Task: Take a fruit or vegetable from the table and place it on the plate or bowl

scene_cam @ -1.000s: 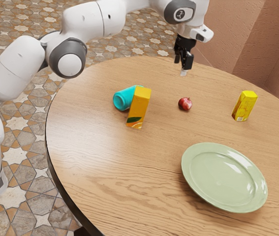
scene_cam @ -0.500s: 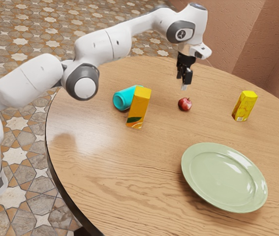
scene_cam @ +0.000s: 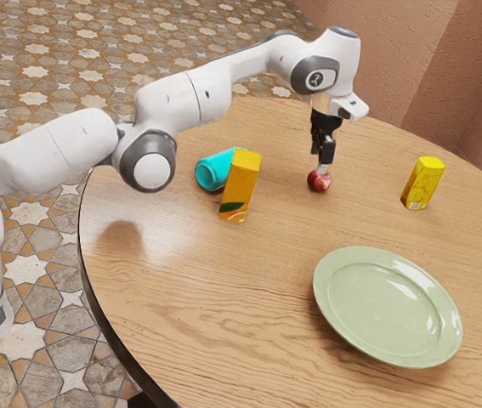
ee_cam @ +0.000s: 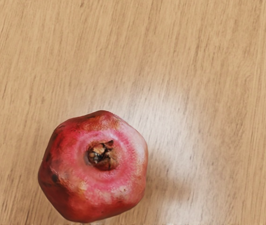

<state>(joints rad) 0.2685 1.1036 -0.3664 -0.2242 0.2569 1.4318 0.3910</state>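
A small red pomegranate (scene_cam: 319, 181) lies on the round wooden table (scene_cam: 181, 280), toward its far side. In the wrist view the pomegranate (ee_cam: 93, 165) sits directly under my hand with its crown facing up. My black gripper (scene_cam: 320, 168) points straight down right above the fruit, open, with nothing held between its fingers. A pale green plate (scene_cam: 388, 305) rests on the table at the near right of the exterior view, well apart from the fruit.
An orange juice carton (scene_cam: 240, 186) stands upright left of the fruit, with a teal cup (scene_cam: 216, 168) lying on its side behind it. A yellow carton (scene_cam: 422, 183) stands at the exterior view's right. Brown walls rise behind the table.
My hand has come down and slightly toward the exterior view's right, from well above the table's far edge to just over the pomegranate. Nothing on the table has moved.
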